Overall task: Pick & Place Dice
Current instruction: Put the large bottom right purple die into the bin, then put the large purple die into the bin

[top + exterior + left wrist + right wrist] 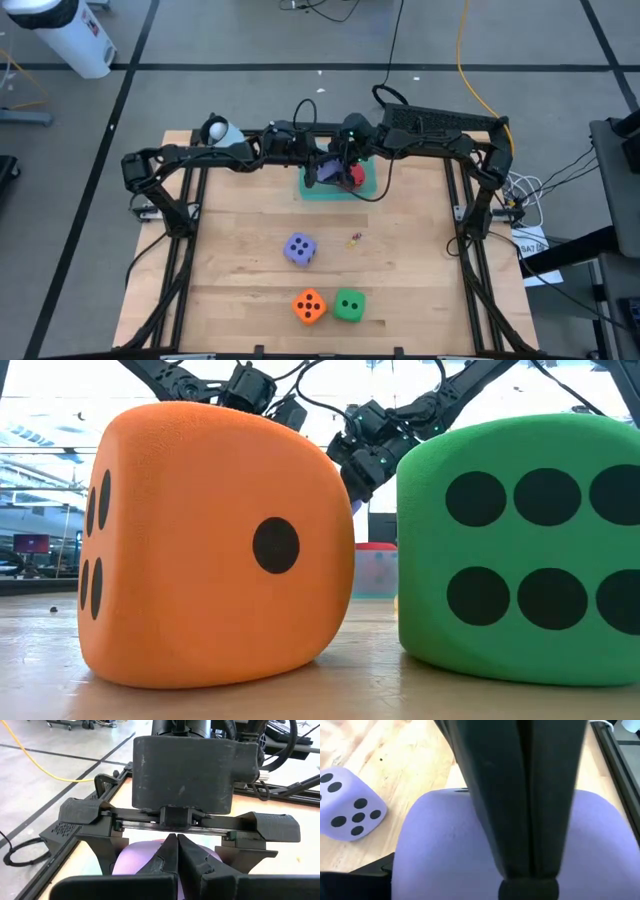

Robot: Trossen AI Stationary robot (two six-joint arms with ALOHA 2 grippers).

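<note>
Handover-looking pose over the teal tray: both arms meet above it.

Right pincer stands spread wide on either side of the purple die. It reads as a grip across the die's full width, hence the big opening. The die sits at the tray's left part, above or just in it, I can't tell which.

Left pincer is closed tight and empty, with its tips down at the top of that same die. My guess is it's steadying or nudging the soft cube so it drops clean.

Red die is already in the tray, right beside the purple one.

Still out on the surface: second purple die is nearest the tray, while the orange die and green die are farthest from it, side by side.

Roughly two down, three to go.
</note>
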